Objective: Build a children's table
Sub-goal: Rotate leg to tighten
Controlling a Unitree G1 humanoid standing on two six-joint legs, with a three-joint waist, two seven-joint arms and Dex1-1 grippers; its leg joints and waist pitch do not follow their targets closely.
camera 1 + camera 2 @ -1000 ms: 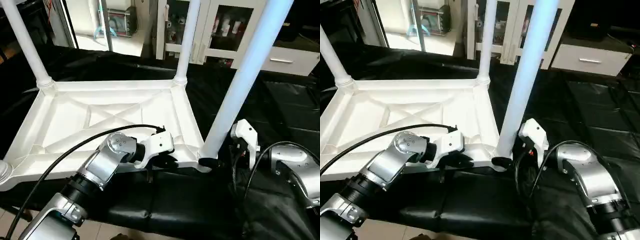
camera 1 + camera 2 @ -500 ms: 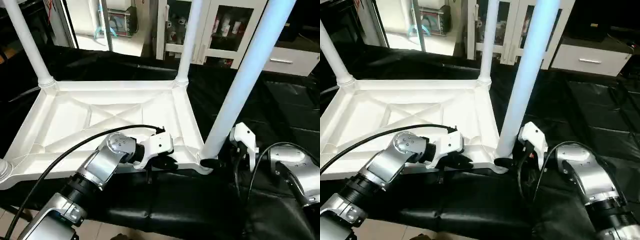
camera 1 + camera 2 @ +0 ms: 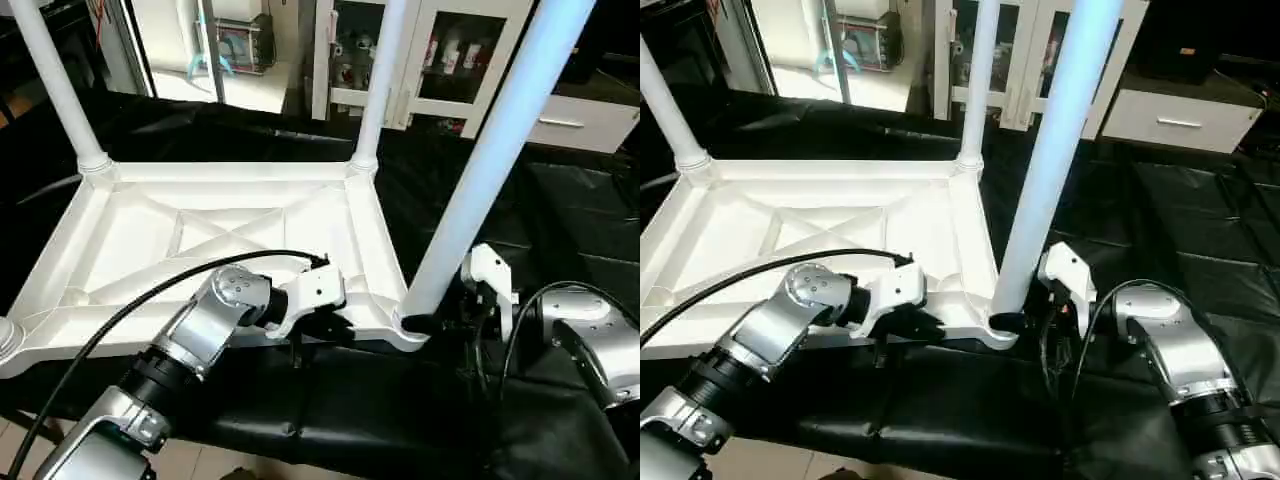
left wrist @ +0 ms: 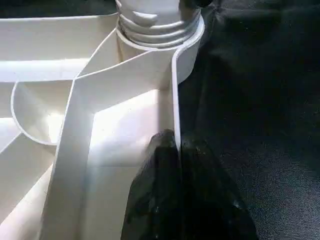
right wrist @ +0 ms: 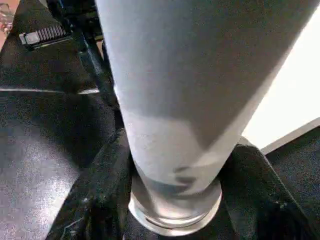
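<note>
The children's table top [image 3: 230, 225] lies upside down on black cloth, ribbed underside up. White legs stand in its far left [image 3: 55, 80] and far right [image 3: 375, 80] corner sockets. A third leg [image 3: 490, 150] rises from the near right socket [image 4: 157, 20]. My left gripper [image 3: 335, 328] is shut on the near rim [image 4: 175, 100], its fingers [image 4: 165, 200] pinching the thin wall. At the base of the near right leg [image 5: 185, 100], my right gripper [image 3: 425, 323] holds the tube with a finger [image 5: 97, 195] pressed on each side.
A white glass-door cabinet [image 3: 440, 60] and a white drawer unit [image 3: 580, 120] stand behind. Black cloth [image 3: 560, 220] covers the surface around the table top. A black cable [image 3: 150, 295] loops over my left forearm. Pale floor shows at the near left edge.
My right gripper's fingers have closed in around the base of the near right leg. The left gripper has kept its hold on the rim.
</note>
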